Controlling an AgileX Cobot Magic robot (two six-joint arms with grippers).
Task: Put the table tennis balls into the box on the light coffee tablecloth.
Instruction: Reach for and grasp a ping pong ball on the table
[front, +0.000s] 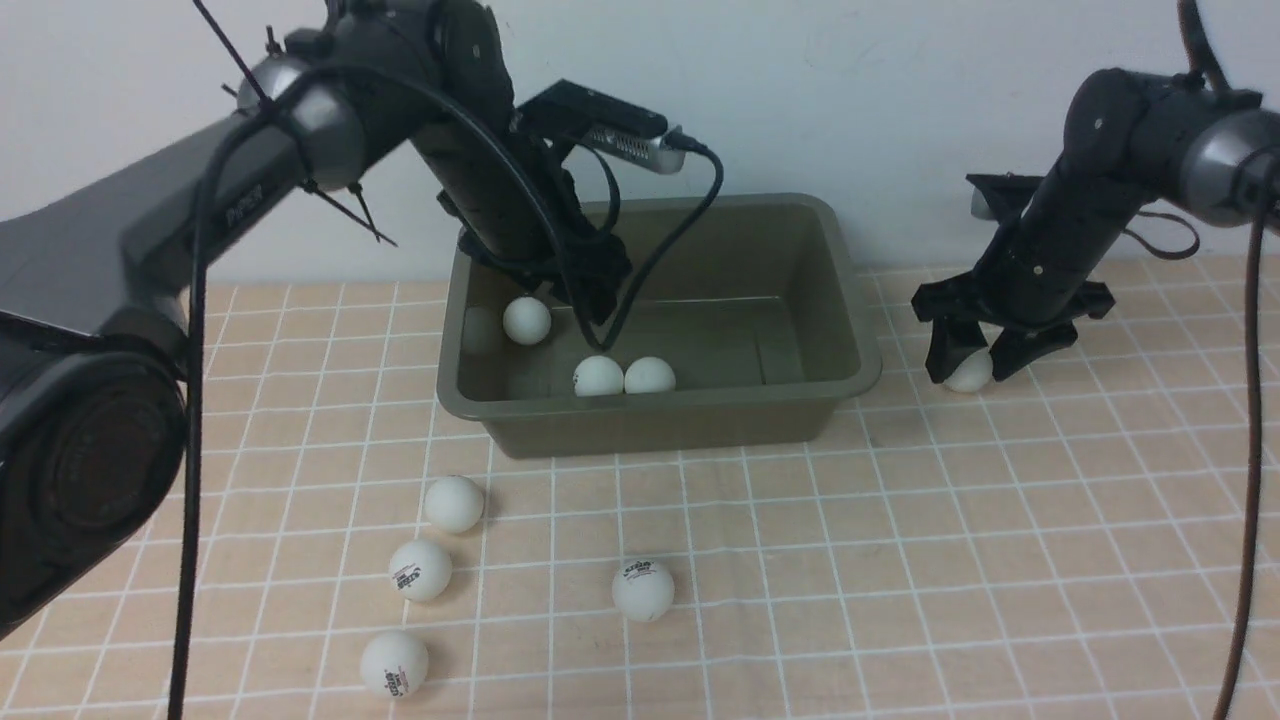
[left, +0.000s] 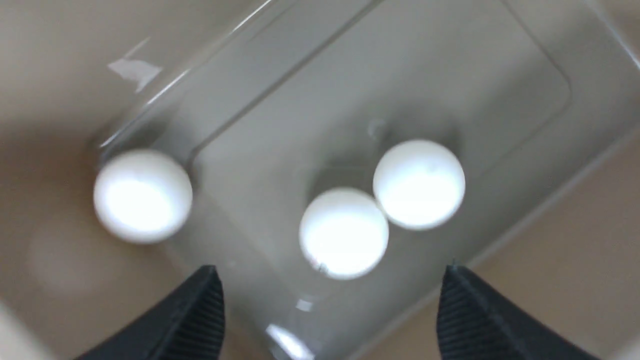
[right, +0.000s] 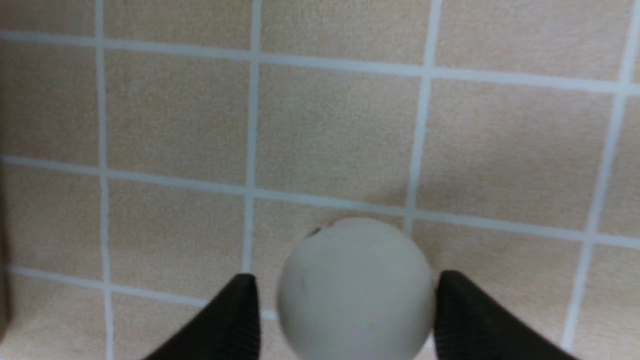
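My right gripper (front: 968, 365) is down on the cloth (front: 900, 560), well to the right of the box (front: 700, 405), with a ball (right: 355, 290) sitting between its jaws. In the right wrist view one finger looks to be touching the ball, while a sliver of cloth shows between the ball and the other. I judge the jaws are around it but not yet gripping.

To do this pick well, I want the ball centred before I squeeze, because a light sphere pushed from one side will skid off across the cloth. I would close gently until both pads bear on its widest part, then lift straight up. The carry has to clear the flared rim before I let go low over the box floor, so the ball does not bounce out.

My left gripper (front: 598, 300) hangs inside the box with its jaws wide and nothing between them. It needs to leave the box before the right arm arrives.

The balls are small, white and matte, and some carry a dark printed logo. Three are in the box: one near the left wall (front: 527, 320) and two touching near the front wall (front: 598, 376). Four lie on the cloth in front of the box: three strung out at front left (front: 419, 570) and one nearer the middle (front: 643, 589).
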